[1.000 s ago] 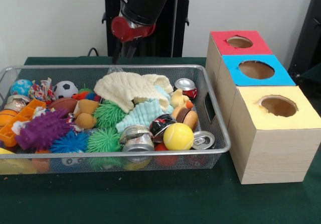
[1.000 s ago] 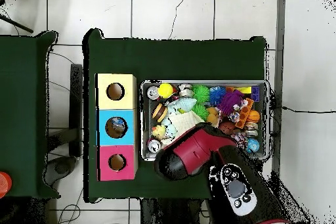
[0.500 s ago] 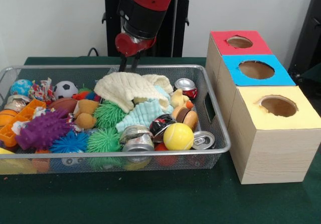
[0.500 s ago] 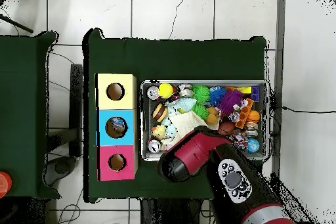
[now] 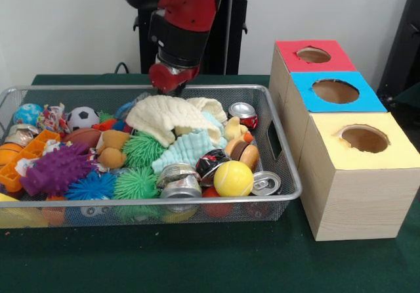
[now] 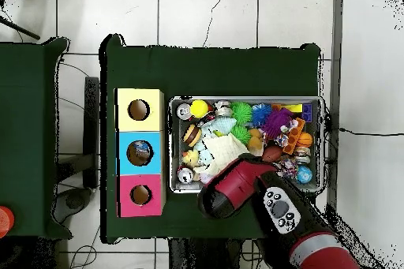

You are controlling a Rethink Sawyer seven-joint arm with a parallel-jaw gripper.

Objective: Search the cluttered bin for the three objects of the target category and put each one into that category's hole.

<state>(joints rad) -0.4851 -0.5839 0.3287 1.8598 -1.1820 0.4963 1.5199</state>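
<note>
dark green table point(image 5: 197, 267), wire bin point(image 5: 275, 155) of clutter at left, three boxes at right, gripper point(image 5: 172, 83) down at the bin's back edge.

in front view, left to right: orange toy point(image 5: 20, 161), purple spiky toy point(image 5: 56, 169), soccer ball point(image 5: 85, 117), green spiky ball point(image 5: 136, 184), cream knit cloth point(image 5: 167, 115) heaped mid-bin, crushed can point(image 5: 178, 180), yellow tennis ball point(image 5: 233, 178), red soda can point(image 5: 243, 113), can point(image 5: 266, 183) on its side by the right rim; then red box, blue box point(image 5: 335, 92), yellow box, each with a round hole on top. gripper low over the cloth's far edge, touching or just above, fingers hidden: cannot tell if clenched or released. target category not discernible.
</note>
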